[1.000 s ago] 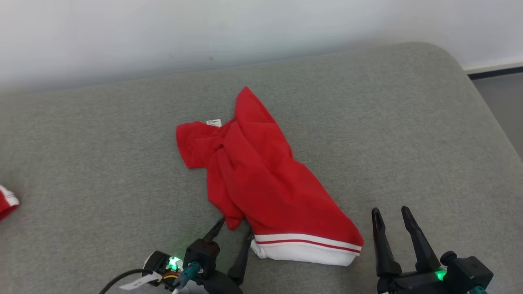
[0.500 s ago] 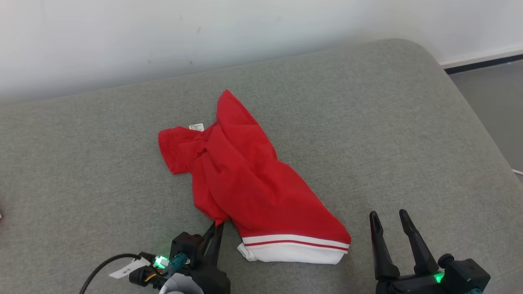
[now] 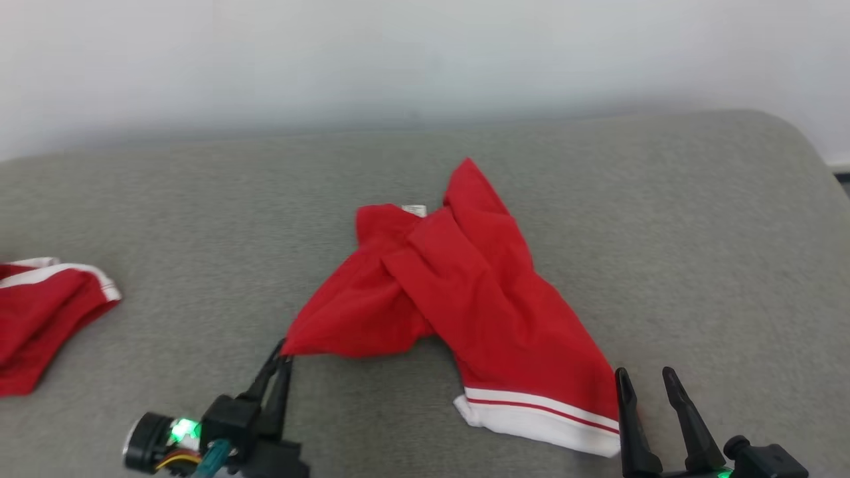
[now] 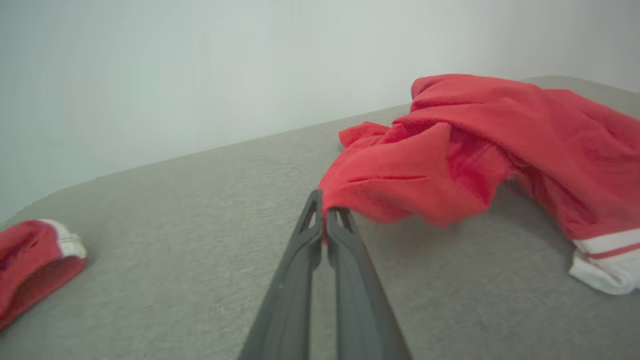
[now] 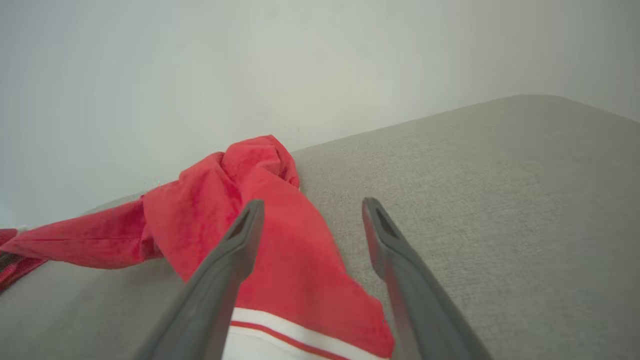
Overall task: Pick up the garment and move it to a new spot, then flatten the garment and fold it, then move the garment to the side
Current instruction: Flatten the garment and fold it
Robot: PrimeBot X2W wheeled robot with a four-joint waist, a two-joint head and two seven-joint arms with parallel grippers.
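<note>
A: Nearest entry?
B: Left gripper (image 3: 282, 357), fingers pressed together on one corner of the red garment (image 3: 478, 292). The cloth is drawn out to a point at the tips.
A: Next?
B: Right gripper (image 3: 644, 376), fingers apart, holding nothing. The white hem (image 3: 531, 415) lies just beside its left finger.
A: Beyond them?
B: The bulk of the garment, crumpled on the grey cushion (image 3: 199, 212) ahead of both grippers. A second red cloth (image 3: 40, 305) lies well left of the left gripper. A pale wall (image 3: 398, 53) is farthest.
</note>
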